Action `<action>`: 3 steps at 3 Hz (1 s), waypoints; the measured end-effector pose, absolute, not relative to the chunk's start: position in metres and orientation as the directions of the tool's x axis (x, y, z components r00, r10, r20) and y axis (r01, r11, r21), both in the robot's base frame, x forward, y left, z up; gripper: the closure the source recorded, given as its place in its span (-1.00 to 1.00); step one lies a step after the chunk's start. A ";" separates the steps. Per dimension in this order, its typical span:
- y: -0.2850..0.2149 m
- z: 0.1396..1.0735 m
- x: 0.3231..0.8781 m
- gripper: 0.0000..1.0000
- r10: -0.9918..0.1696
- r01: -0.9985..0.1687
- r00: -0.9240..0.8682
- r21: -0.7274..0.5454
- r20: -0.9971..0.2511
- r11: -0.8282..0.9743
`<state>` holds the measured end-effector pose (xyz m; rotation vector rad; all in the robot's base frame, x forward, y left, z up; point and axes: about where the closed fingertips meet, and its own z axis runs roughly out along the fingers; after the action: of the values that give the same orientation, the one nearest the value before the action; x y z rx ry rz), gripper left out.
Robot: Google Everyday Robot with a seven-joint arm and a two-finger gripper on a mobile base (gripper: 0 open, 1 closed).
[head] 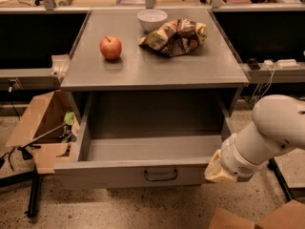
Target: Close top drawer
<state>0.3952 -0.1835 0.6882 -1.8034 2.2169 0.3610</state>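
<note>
The top drawer (143, 149) is a wide grey metal drawer pulled far out from under the grey table top. Its tray is bare inside. Its flat front panel (105, 174) carries a small dark wire handle (160, 175) at centre. My gripper (218, 170) sits at the end of the white arm, at the right end of the front panel, about level with its top edge. The cream-coloured hand overlaps the panel's right corner and hides it.
On the table top (152, 66) lie a red apple (110, 47), a white bowl (152, 20) and a crumpled chip bag (175, 36). An open cardboard box (40, 128) stands left of the drawer. Another cardboard box (259, 218) is at the lower right.
</note>
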 end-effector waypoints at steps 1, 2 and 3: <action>-0.187 0.666 0.395 1.00 -0.887 -0.972 -0.231 0.062 -0.400 0.226; -0.187 0.651 0.402 1.00 -0.856 -0.960 -0.275 0.079 -0.439 0.268; -0.187 0.649 0.403 0.69 -0.852 -0.959 -0.279 0.082 -0.443 0.272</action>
<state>0.4026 -0.1869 0.6491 -1.6567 2.2361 0.4839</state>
